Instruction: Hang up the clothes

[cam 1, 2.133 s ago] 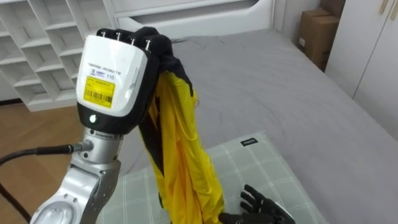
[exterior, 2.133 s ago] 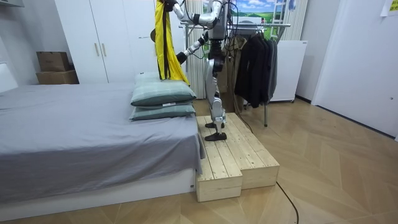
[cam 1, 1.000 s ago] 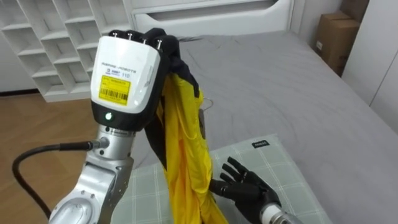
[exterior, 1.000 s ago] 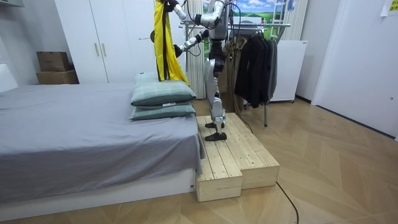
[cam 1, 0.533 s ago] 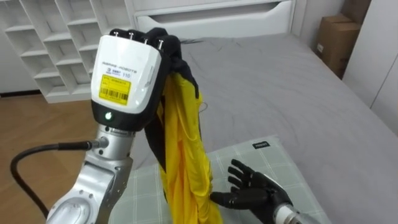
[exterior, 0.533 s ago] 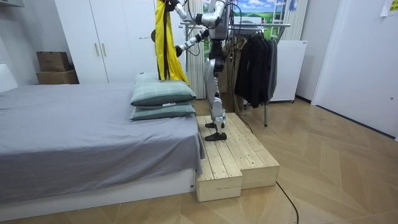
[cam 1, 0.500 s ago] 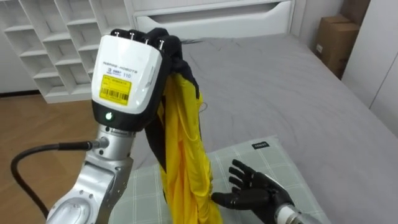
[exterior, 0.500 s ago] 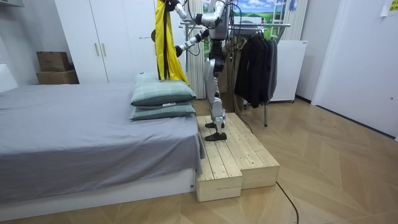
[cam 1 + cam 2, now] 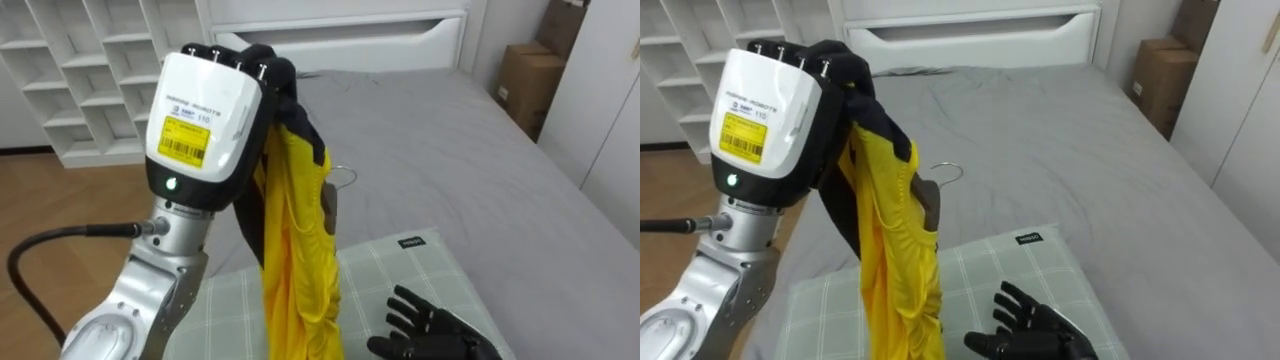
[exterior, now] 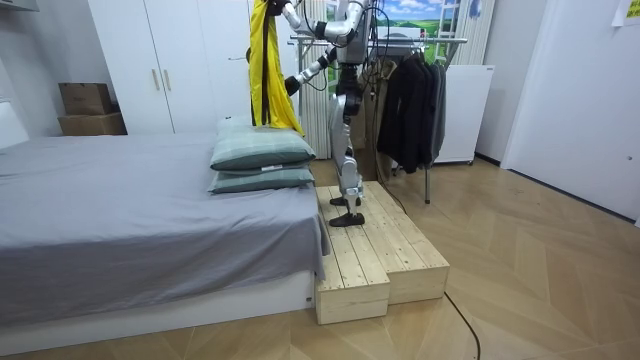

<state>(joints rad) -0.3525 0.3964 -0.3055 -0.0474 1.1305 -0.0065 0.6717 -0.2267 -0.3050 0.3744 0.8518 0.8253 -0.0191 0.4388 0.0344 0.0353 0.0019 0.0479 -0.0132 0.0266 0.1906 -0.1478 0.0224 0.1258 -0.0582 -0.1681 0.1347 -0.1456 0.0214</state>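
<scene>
Two hands show above the bed point(image 9: 450, 150). The left hand point(image 9: 205, 110) is raised high, its fingers clenched on the dark top of a yellow-and-black garment point(image 9: 295, 250), which hangs straight down over the green checked pillow point(image 9: 400, 265). A hanger point(image 9: 330, 208) pokes out beside the cloth. Low on the right, the right hand point(image 9: 435, 330) hovers above the pillow, fingers spread and released, holding nothing. The room view has the robot standing on a wooden platform point(image 10: 375, 250) between the bed and a clothes rack point(image 10: 425, 42).
</scene>
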